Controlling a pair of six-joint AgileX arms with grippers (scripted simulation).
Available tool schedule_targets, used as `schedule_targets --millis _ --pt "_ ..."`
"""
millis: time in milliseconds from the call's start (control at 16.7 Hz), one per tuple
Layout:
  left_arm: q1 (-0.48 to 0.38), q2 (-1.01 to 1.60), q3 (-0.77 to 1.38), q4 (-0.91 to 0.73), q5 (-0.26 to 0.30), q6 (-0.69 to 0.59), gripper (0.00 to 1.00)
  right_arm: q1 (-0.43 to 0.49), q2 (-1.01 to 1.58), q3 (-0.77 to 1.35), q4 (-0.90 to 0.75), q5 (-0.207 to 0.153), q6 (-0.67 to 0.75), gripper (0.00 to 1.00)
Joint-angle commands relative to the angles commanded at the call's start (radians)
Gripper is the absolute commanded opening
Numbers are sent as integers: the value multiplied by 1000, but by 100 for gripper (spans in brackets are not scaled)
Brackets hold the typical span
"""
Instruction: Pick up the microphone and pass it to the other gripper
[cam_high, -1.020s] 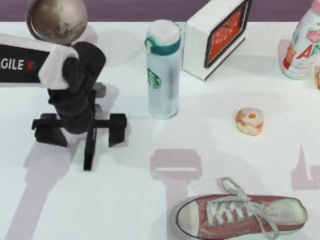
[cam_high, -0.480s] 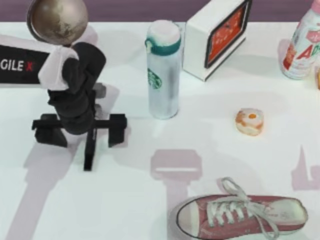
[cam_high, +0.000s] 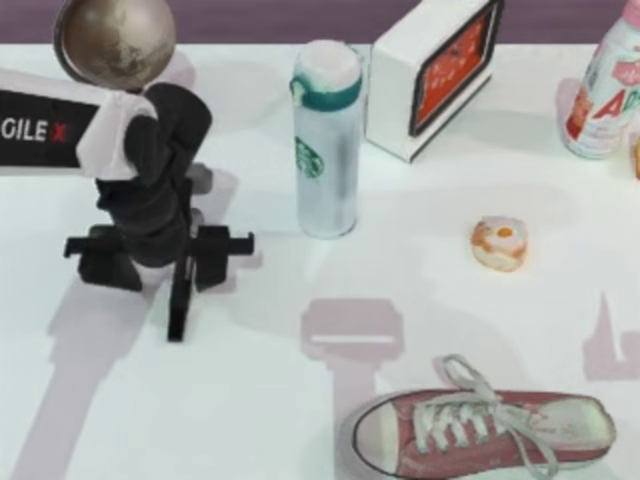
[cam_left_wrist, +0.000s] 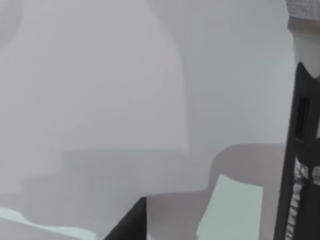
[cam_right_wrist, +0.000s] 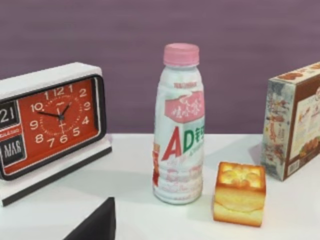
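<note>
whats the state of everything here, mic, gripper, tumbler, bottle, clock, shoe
microphone: lying flat, not lifted
left gripper: open, lowered, one finger on each side of the microphone handle
white tumbler: upright, lid on
bottle: upright, pink cap on
clock: standing upright
shoe: resting on its sole, laced
right arm: out of the top view
</note>
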Motion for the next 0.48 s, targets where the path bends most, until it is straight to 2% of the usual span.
schedule_targets --millis 60,120,480 --pt "0 0 0 0 0 0 2 0 0 0 0 0 0 100" --pt "0 0 0 0 0 0 0 0 0 0 0 0 0 100" --pt "0 0 0 0 0 0 0 0 0 0 0 0 0 100"
